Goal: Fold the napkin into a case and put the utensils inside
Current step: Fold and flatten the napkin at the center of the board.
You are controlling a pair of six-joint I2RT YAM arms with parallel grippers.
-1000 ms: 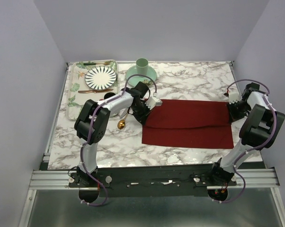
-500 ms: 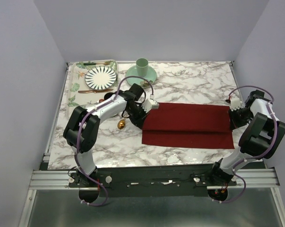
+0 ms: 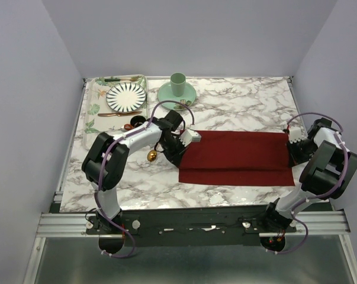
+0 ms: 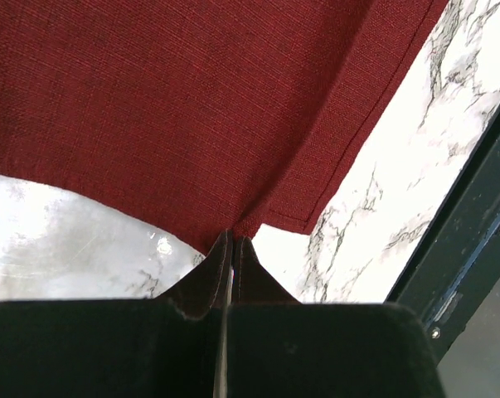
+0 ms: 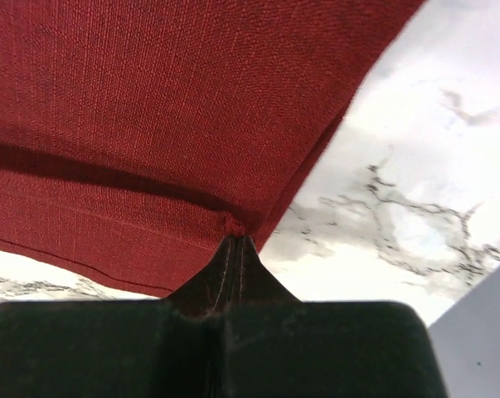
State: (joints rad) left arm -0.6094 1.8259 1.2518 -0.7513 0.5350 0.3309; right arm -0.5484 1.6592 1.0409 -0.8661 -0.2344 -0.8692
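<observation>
Napkin (image 3: 237, 157) lies doubled over on the marble table (image 3: 243, 106). I see the left gripper (image 3: 181, 154) and right gripper (image 3: 290, 151) each pinching an end corner. The gold spoon (image 3: 152, 155) sits just beside my left arm (image 3: 137, 136), with the tray (image 3: 93, 112), striped plate (image 3: 126, 96) and cup (image 3: 177, 83) behind.

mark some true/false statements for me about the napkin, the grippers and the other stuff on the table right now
1. The left gripper and the right gripper are each shut on an end of the napkin. True.
2. The green cup stands on the striped plate. False: it stands on a green saucer; the striped plate sits on the tray.
3. The gold spoon lies on the table beside the napkin's left end, not on it. True.
4. The napkin lies flat in a single layer. False: it is folded, a top layer over a lower one whose near strip shows.
</observation>
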